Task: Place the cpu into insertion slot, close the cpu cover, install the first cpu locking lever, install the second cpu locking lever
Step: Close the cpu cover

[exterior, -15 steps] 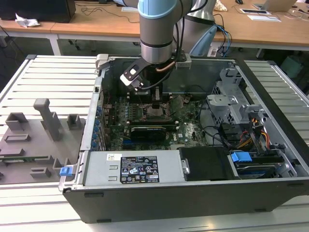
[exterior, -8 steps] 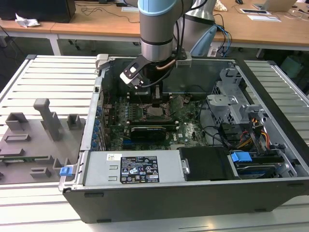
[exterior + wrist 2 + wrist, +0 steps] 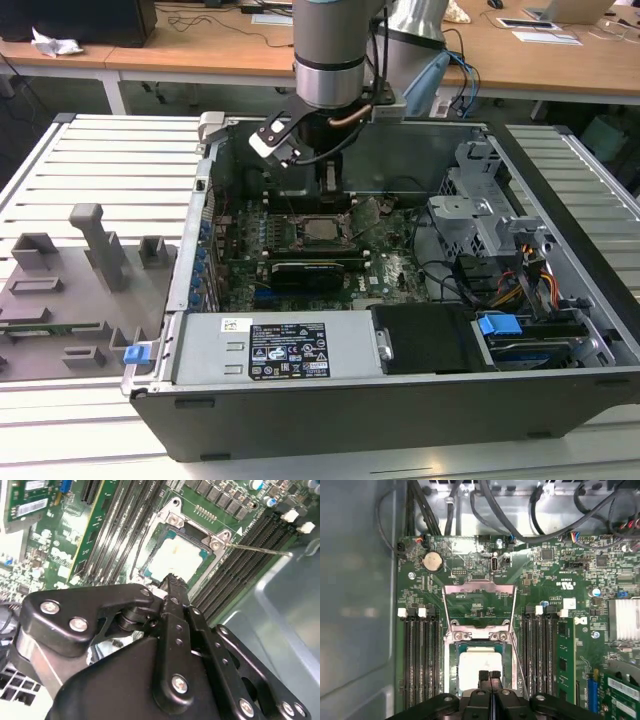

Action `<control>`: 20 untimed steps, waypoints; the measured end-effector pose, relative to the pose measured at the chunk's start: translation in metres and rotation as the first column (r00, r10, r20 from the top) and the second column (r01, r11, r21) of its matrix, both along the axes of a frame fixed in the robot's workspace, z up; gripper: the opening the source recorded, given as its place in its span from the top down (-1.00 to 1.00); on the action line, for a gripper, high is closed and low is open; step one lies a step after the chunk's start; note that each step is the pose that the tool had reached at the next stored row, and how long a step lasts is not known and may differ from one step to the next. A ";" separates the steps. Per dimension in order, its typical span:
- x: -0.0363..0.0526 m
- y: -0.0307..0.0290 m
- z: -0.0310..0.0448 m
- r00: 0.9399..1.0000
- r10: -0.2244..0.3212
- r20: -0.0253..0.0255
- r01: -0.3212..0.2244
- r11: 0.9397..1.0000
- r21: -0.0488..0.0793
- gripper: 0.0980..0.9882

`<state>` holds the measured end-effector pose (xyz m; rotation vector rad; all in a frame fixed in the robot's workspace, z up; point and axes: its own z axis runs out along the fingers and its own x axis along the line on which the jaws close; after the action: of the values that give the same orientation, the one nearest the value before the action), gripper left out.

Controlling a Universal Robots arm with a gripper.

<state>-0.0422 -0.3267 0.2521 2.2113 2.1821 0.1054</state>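
The cpu lies flat in the insertion slot, its silvery top showing in both wrist views and in the exterior view. The cpu cover stands swung up and open beyond the socket, with the board visible through its window. A thin metal locking lever sticks out free beside the socket. My gripper hovers just above the chip's near edge, fingers shut together with nothing between them. The gripper hangs inside the open case, and its fingertips meet over the chip.
Long black memory slots flank the socket on both sides. A black graphics card lies in front of it, with the power supply nearer still. The drive cage and cables fill the exterior view's right. A grey fixture tray sits outside the case.
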 end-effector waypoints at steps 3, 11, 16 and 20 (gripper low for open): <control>0.0261 0.0000 0.0070 1.000 0.000 -0.006 0.000 1.000 0.000 0.98; 0.0354 0.0000 0.0093 1.000 0.002 -0.010 -0.002 1.000 0.000 0.98; 0.0356 0.0000 0.0128 1.000 0.003 -0.010 -0.003 1.000 0.000 0.98; 0.0356 0.0000 0.0234 1.000 0.003 -0.010 -0.003 1.000 0.000 0.98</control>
<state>-0.0065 -0.3267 0.2755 2.2142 2.1901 0.0950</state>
